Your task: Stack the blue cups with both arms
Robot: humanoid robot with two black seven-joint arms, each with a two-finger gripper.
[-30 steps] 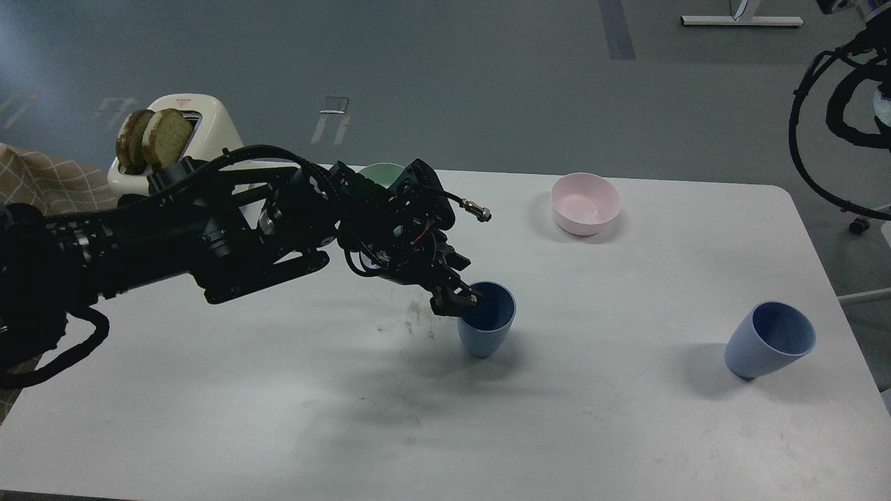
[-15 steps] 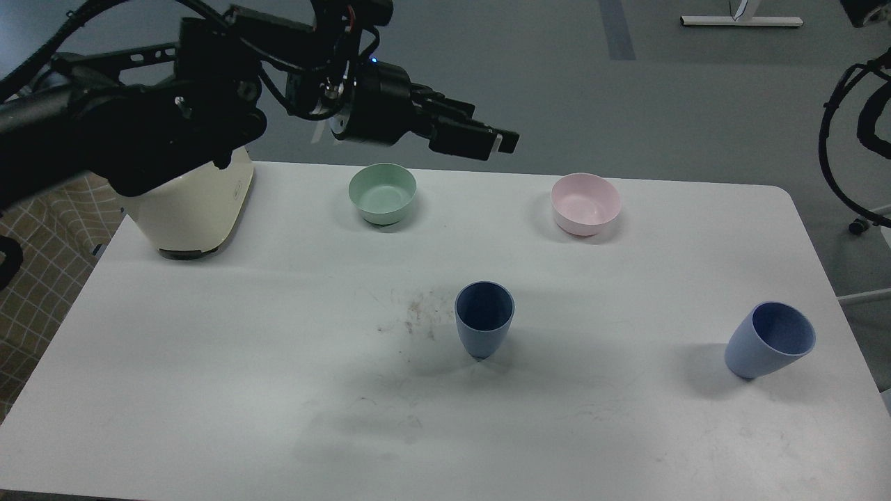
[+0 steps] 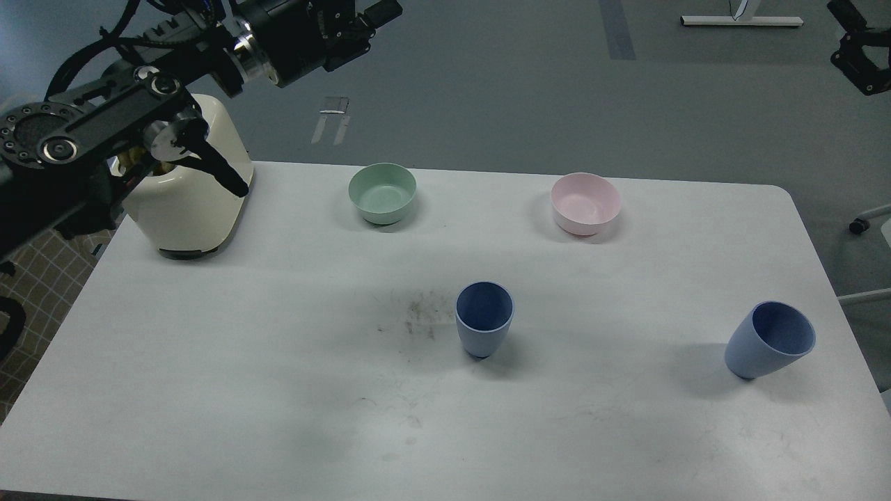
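Two pale matte blue tapered plastic cups stand on the white table, well apart from each other. The first blue cup stands upright near the table's middle, its darker blue inside facing up. A patch of dark smudges marks the table surface just to its left. The second blue cup sits near the right edge and is seen leaning to the right, mouth toward the upper right; its narrow base touches the table.

At the far side of the table, a mint green round bowl stands left of centre and a pale pink round bowl stands right of centre, both upright and apart from the cups. A cream-coloured rounded toaster occupies the far left corner.

My left arm comes in from the left edge and rises above the toaster, partly hiding its top. Its silver wrist ring shows near the top of the view. My left jaws lie at the top edge, high above the floor beyond the table and clear of every item; they are cut off by the frame, and I cannot tell whether they are open or closed.

Part of my right arm shows at the upper right corner as a dark, small shape, far from both cups. Its jaws are out of view, and I cannot tell their state either. Neither cup is held.
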